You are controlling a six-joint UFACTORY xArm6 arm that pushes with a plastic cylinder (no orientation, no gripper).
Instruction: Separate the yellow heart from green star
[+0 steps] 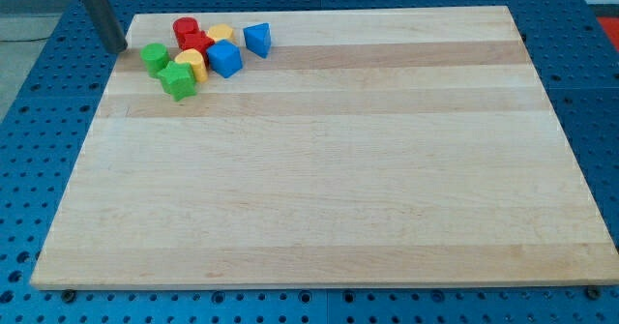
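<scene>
The rod carries no hand, so nothing is held. My tip (121, 47) sits at the counter (329, 160) edge, at 10 o'clock of the green star (179, 81). The yellow heart (193, 65) touches that star at its 1 o'clock. Best to enter between them, pushing slowly. Count: two green, two red, two yellow, two blue blocks.

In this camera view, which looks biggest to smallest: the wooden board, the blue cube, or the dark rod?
1. wooden board
2. dark rod, partly cut off at the view's top
3. blue cube

My tip sits left of the blocks.
</scene>
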